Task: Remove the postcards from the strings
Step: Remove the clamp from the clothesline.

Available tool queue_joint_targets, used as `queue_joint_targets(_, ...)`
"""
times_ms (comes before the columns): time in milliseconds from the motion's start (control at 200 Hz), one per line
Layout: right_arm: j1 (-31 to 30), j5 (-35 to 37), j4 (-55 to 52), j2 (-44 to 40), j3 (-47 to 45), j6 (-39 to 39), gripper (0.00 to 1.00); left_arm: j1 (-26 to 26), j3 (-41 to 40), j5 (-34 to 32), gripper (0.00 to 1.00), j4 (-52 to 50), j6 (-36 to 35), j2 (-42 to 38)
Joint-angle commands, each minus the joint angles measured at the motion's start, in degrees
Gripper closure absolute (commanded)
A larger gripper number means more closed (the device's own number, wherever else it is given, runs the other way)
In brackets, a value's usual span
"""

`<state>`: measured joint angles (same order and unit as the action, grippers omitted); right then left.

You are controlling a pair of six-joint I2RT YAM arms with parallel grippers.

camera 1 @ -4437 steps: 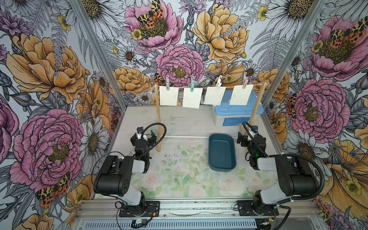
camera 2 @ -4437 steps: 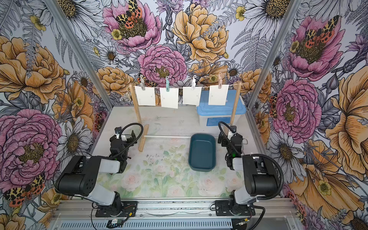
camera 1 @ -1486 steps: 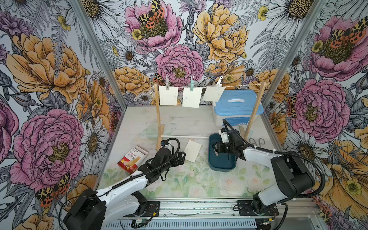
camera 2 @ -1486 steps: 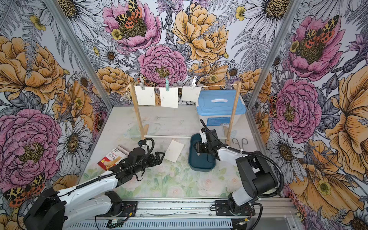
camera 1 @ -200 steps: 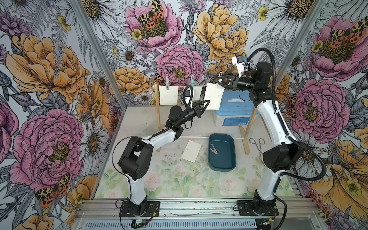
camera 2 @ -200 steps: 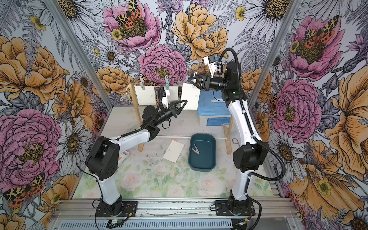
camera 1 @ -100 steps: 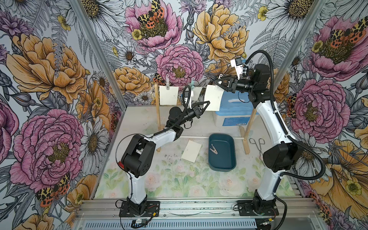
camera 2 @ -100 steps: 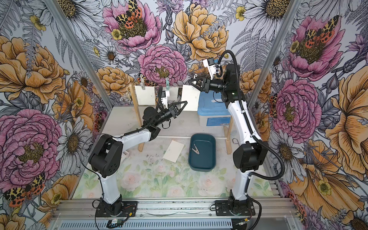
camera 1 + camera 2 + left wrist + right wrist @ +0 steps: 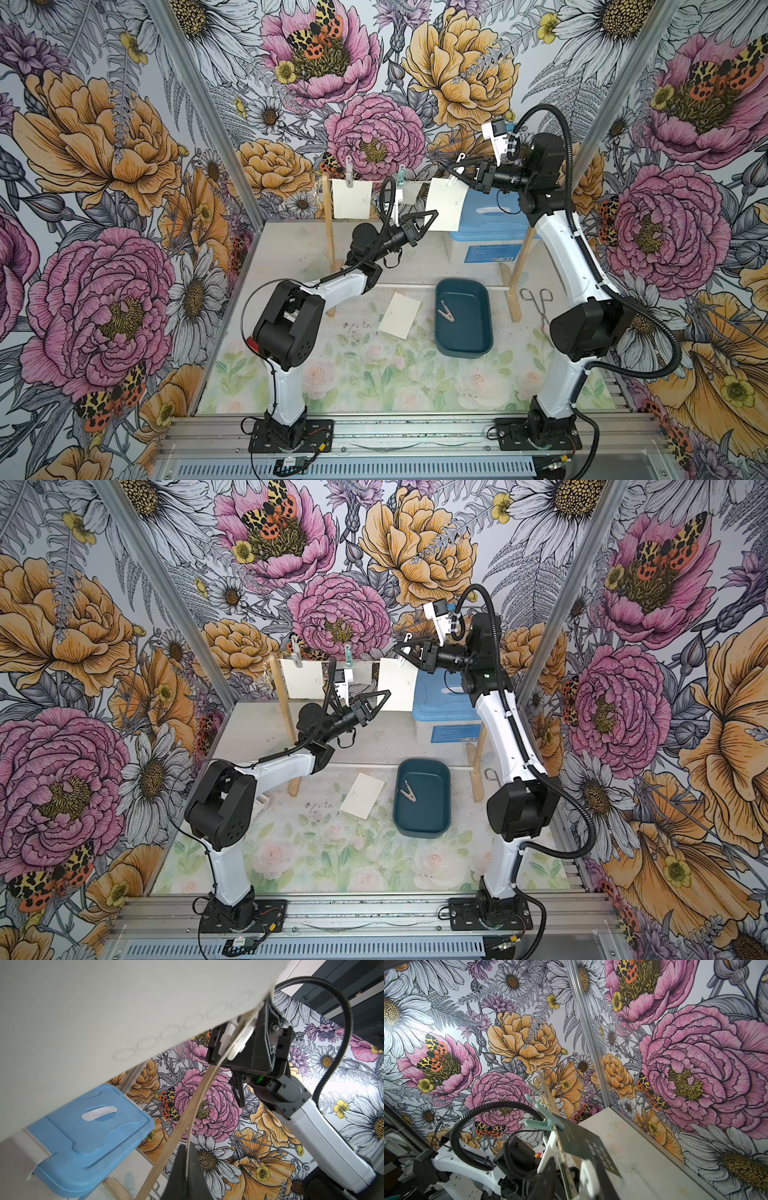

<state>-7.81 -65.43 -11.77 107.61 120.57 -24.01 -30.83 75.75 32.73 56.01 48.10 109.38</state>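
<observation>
Three postcards hang from the strings (image 9: pixel 380 181) between two wooden posts: the left one (image 9: pixel 352 199), a middle one (image 9: pixel 411 193) half hidden behind my left arm, and the right one (image 9: pixel 446 205). A further postcard (image 9: pixel 400 315) lies flat on the table. My left gripper (image 9: pixel 432 214) is shut on the right card's lower edge; in the left wrist view the thin paper (image 9: pixel 104 1012) runs between the closed fingertips (image 9: pixel 180 1167). My right gripper (image 9: pixel 454 169) is closing round the white peg (image 9: pixel 236 1039) on top of that same card.
A grey peg (image 9: pixel 349 170) and a green peg (image 9: pixel 401 174) hold the other two cards. A teal tray (image 9: pixel 463 349) with one loose peg (image 9: pixel 445 311) sits mid-table. Behind the right post (image 9: pixel 521 257) stands a blue-lidded box (image 9: pixel 494 216). Metal tongs (image 9: pixel 536 297) lie at the right.
The right gripper's jaws have closed in on the white peg and the arm has dipped slightly. The left gripper keeps its hold on the card's lower edge.
</observation>
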Motion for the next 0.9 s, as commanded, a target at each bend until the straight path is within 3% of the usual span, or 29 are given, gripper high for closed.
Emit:
queue_joint_targets(0,-1.2,0.2,-0.1,-1.9,-0.6,0.5,0.77,0.4,1.1,1.5,1.00,2.4,0.7,0.7)
queue_joint_targets(340,-1.4,3.1,-0.2,-3.2,-1.8,1.0,0.85,0.3,0.3,1.7,1.00,2.1,0.7,0.4)
queue_joint_targets(455,-1.4,4.9,-0.3,-3.6,-1.9,1.1,0.94,0.3,-0.3,1.6,1.00,2.7,0.7,0.2)
queue_joint_targets(891,-1.2,10.0,-0.1,-6.1,-2.2,1.6,0.92,-0.3,-4.8,1.2,1.00,5.3,0.5,-0.9)
